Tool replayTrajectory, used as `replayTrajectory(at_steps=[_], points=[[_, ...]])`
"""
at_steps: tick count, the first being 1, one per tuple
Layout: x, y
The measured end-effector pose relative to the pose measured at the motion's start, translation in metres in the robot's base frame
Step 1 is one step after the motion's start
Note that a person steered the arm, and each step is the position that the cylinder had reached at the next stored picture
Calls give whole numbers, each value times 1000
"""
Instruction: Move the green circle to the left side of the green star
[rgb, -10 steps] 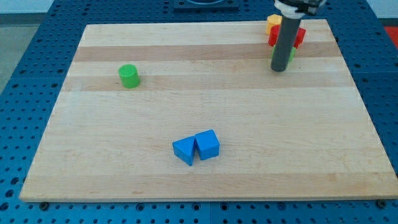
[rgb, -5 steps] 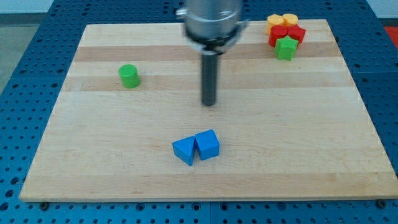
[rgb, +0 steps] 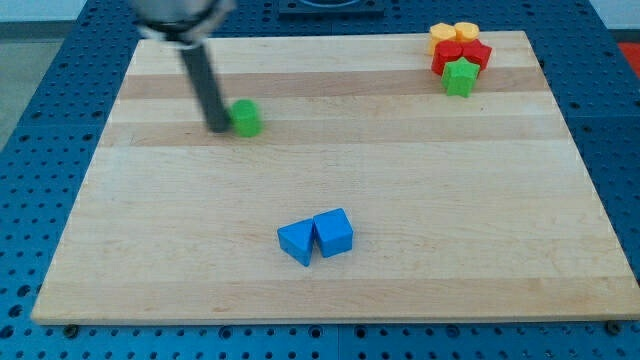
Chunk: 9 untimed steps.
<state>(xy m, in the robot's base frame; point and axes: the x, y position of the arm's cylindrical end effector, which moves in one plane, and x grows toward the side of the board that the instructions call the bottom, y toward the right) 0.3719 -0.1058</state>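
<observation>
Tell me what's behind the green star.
Behind the green star, toward the view's top, a red block touches it, with yellow blocks beyond. The star covers the red block's lower front, so its shape is unclear.

Likely a robotics lab: wooden board (rgb: 400, 190) on a blue perforated bench (rgb: 35, 130).

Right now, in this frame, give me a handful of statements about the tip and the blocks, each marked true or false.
1. My tip sits at the view's left of the green circle, close against it. True.
2. The green circle is already beside the green star. False: it is far off toward the view's left.
3. Two blue blocks lie side by side near the view's bottom. True.
4. The green star stands alone. False: red blocks and yellow blocks crowd it.
</observation>
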Motion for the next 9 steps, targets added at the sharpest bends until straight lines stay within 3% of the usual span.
replayTrajectory(at_steps=[1,3,5,9], points=[[-1,67],[-1,42],[-41,141],[-44,147]])
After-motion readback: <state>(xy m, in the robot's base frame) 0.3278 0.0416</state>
